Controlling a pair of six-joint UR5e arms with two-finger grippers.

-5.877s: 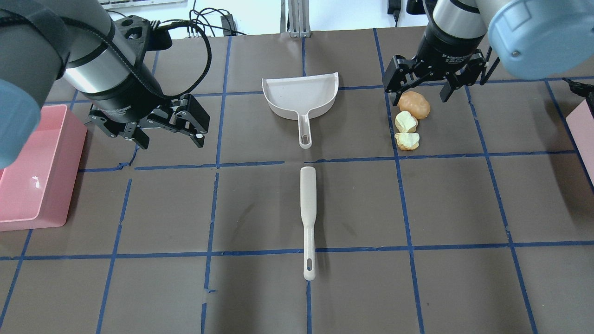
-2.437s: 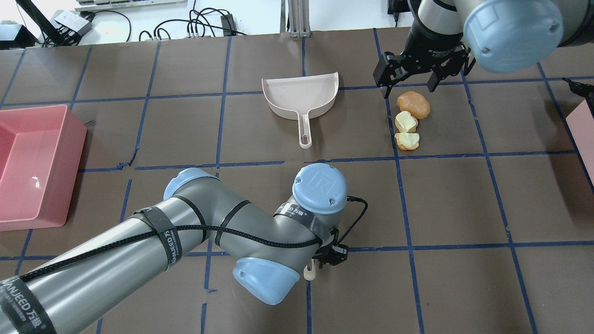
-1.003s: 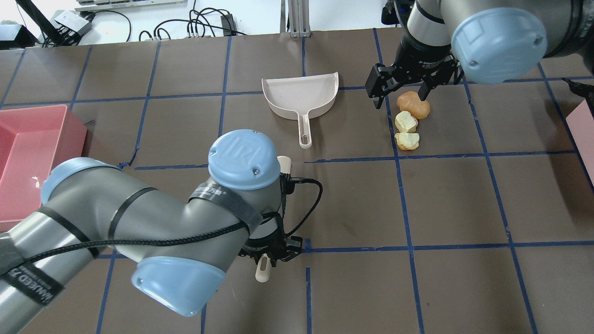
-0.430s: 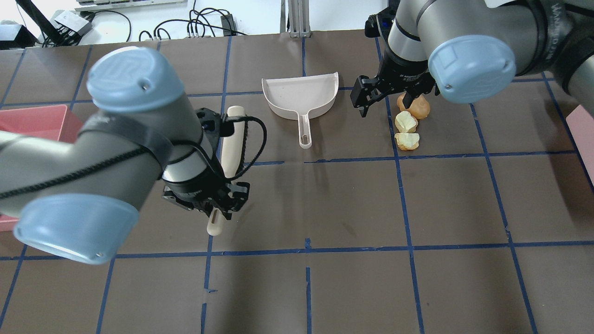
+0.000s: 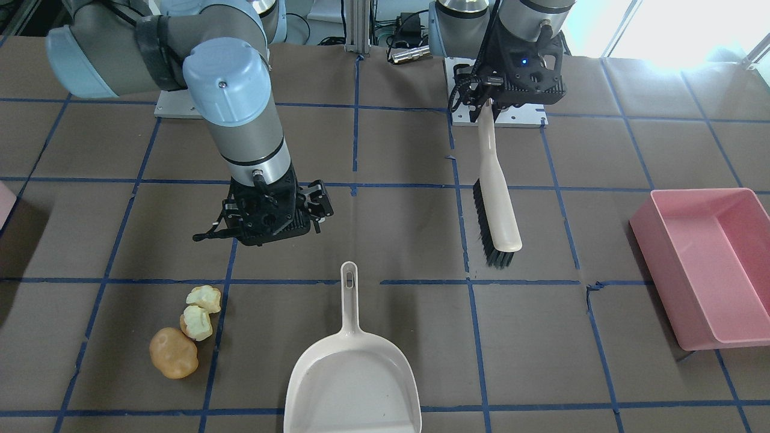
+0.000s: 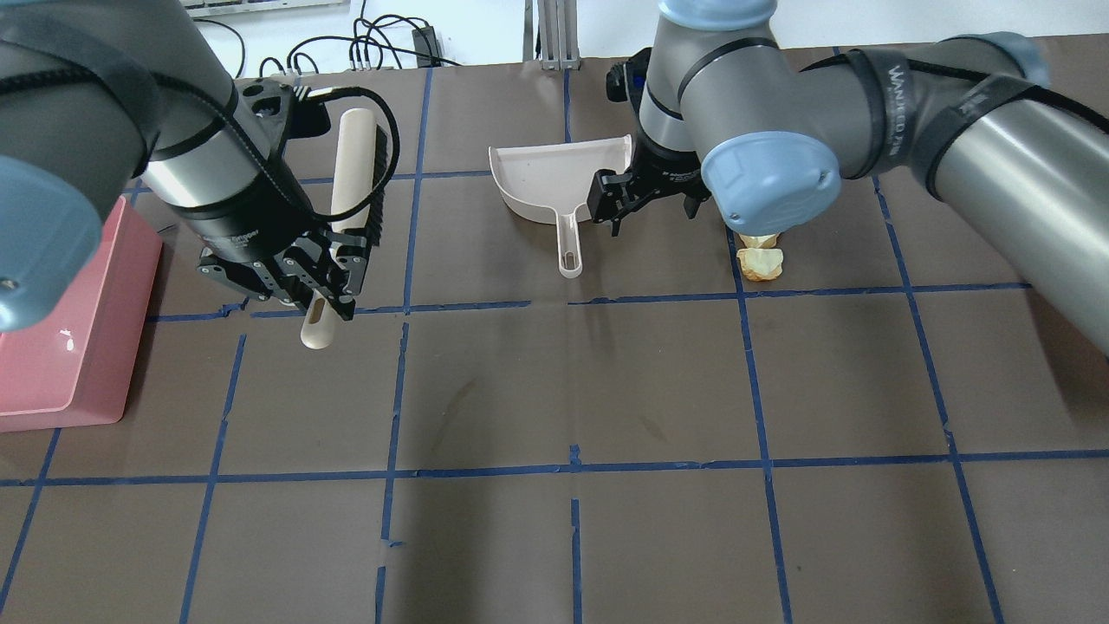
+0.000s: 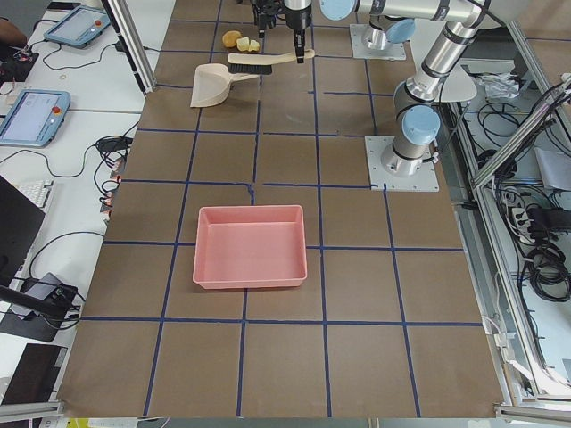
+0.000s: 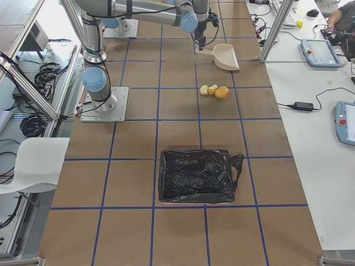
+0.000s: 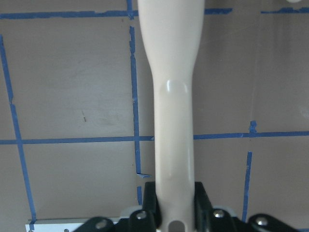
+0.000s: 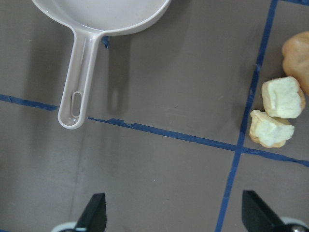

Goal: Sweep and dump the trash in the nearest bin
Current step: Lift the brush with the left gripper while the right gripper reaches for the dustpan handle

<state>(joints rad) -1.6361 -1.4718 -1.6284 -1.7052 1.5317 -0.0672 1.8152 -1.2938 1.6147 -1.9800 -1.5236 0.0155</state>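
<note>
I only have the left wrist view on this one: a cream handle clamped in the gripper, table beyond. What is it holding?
Observer: A brush. The front-facing view shows black bristles along its far end, and the left gripper grips it at the handle tip.
Operator: Where is the trash?
Observer: Three trash pieces lie beside the dustpan, none in it.
Operator: And the other arm?
Observer: The right gripper hangs open between the dustpan's handle and the trash, holding nothing.
</note>
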